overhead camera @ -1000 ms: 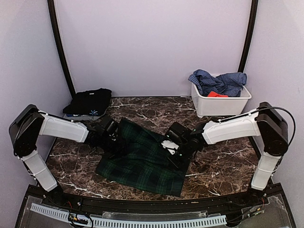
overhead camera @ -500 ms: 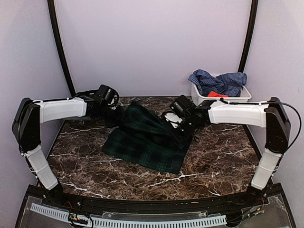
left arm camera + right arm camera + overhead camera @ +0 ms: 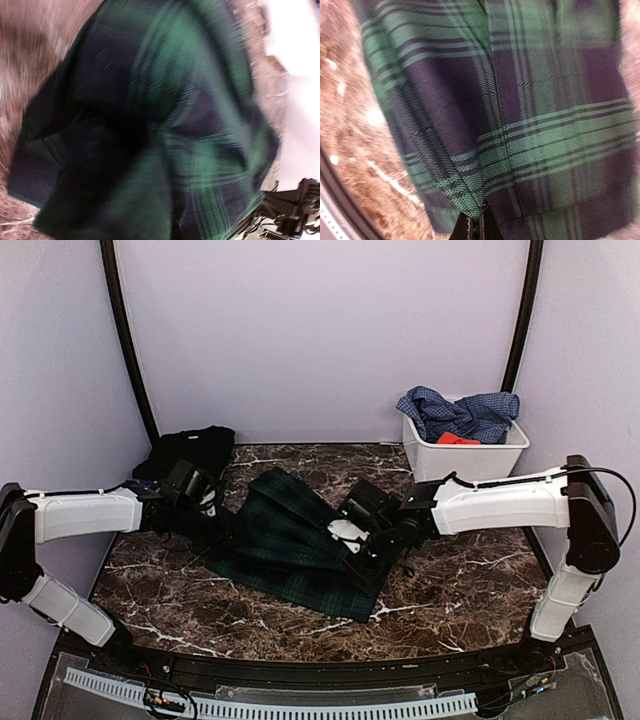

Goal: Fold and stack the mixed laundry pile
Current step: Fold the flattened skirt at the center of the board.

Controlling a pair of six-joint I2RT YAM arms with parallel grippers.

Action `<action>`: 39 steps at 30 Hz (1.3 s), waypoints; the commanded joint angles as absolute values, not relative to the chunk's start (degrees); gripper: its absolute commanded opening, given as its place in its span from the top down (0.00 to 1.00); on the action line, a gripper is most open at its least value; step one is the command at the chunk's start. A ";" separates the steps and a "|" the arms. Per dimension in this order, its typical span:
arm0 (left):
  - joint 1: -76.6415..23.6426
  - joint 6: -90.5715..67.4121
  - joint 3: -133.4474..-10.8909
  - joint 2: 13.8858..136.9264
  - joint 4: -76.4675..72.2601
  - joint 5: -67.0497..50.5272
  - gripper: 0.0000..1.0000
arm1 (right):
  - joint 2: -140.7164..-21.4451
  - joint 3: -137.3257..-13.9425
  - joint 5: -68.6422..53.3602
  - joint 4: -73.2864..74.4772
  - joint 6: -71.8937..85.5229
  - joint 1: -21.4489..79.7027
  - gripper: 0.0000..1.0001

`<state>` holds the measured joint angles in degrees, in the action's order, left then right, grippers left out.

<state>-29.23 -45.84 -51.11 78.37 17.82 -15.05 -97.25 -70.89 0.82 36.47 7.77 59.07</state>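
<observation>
right pincer (image 3: 361, 548): pressed together on the dark green-navy plaid garment (image 3: 290, 540) near its right edge; in the wrist view the tips (image 3: 473, 226) meet on a hemmed edge of the cloth
left pincer (image 3: 220, 526): closed tight at the plaid garment's left edge, pinching the cloth; its wrist view is blurred and filled with plaid
plaid garment: mid-worktop, stretched between the two pincers; bunched and lifted into a ridge at the back, its front part lying on the surface
worktop (image 3: 470, 575): brown marble pattern, white veins
black garment (image 3: 190, 452): back-left corner, behind the left arm
white bin (image 3: 470, 465): back-right corner; blue checked shirt (image 3: 465, 412) heaped over its rim; small red-orange piece (image 3: 457, 438) showing inside
</observation>
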 commanded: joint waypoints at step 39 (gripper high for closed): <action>-24.02 -39.11 -48.96 99.20 10.73 -14.27 0.96 | -111.08 -67.61 -4.40 29.71 14.50 62.11 1.00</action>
<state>-24.82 -40.45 -49.67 97.30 10.55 -17.32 -108.75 -70.06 -2.00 29.08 12.60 61.04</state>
